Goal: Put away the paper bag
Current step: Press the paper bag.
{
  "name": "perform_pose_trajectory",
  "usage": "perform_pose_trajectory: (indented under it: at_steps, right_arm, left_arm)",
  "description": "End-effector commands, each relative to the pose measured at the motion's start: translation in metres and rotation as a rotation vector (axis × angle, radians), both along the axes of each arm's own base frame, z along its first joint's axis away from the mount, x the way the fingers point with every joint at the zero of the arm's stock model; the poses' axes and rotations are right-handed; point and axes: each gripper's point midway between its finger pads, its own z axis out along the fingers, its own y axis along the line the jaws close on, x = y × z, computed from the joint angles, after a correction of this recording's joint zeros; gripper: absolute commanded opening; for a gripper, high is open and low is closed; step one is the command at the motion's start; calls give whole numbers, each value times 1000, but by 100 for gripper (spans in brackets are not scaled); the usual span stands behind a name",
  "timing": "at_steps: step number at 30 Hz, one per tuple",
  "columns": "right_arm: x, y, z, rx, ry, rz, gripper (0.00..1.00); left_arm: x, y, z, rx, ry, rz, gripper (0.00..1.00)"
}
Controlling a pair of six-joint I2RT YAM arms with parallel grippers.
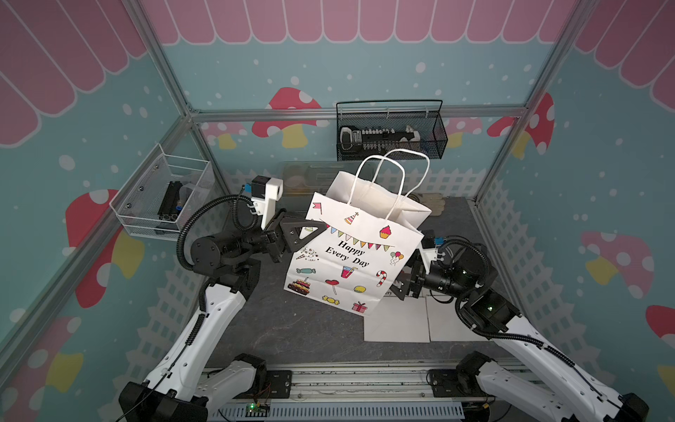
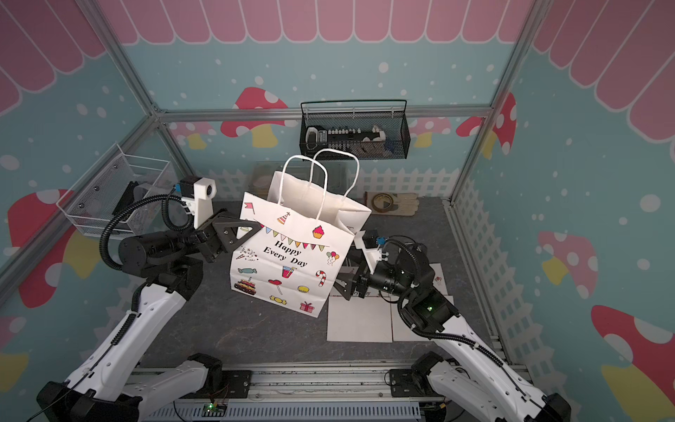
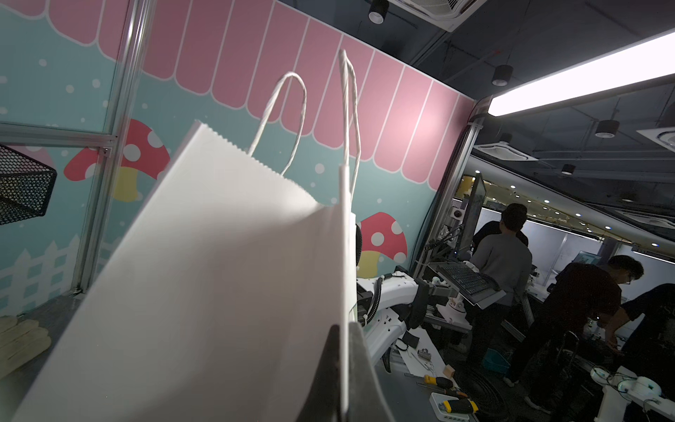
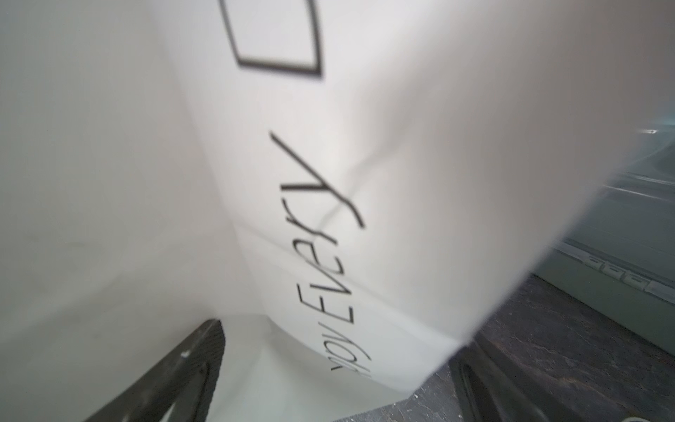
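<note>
Paper, matte and white, makes up the paper bag (image 1: 350, 263). It is a boxy, flat-sided carrier with a saw-toothed rim, and two twisted cord handles (image 3: 347, 80) loop above its open mouth. The table (image 1: 310, 329) beneath is dark grey with a mottled, stone-like grain.

On the back wall at 12 to 1 o'clock hangs a black mesh basket (image 1: 434, 146) holding a dark tool. A white wire basket (image 1: 146, 215) hangs on the side wall at 9 to 10 o'clock. A clear plastic box (image 1: 303, 175) at 12 o'clock is half hidden behind the bag. A tape roll (image 2: 381, 201) lies on pale cloth work gloves at 1 o'clock. Two flat white sheets (image 1: 398, 321) lie at 4 to 5 o'clock, with the bag's lower corner and the right arm in front of them.

The left gripper (image 1: 323, 227) reaches in from 9 o'clock, and its black fingers are clamped on the bag's side edge near the rim. In the left wrist view the paper edge runs between them. The right gripper (image 4: 339, 336) sits at the bag's 4 o'clock, its jaws spread wide around the blurred lower paper. Contact cannot be told.

The bag is mid-table and tilted, its mouth leaning toward 1 o'clock. Its front reads "Happy Every Day" under coloured bunting, among a cupcake, party hat, candy cane, cake and gift.
</note>
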Motion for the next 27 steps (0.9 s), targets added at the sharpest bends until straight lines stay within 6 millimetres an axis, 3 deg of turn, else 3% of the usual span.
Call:
perform_pose_trajectory:
  at_steps: [1,6,16,23,27]
  right_arm:
    - [-6,-7,38,77,-77,-11,93]
    - [-18,-16,56,107,-111,-14,90]
    - [-36,-20,78,165,-117,42,81]
    - [-29,-15,70,147,-80,43,48]
    - [-20,-15,67,143,-62,3,23]
  left_arm:
    - [-1,3,-1,-20,-8,36,0]
    - [26,10,-28,0,59,166,0]
    - [59,13,-62,-7,148,258,0]
    - [70,14,-78,-27,175,276,0]
    - [67,12,-82,-32,178,247,0]
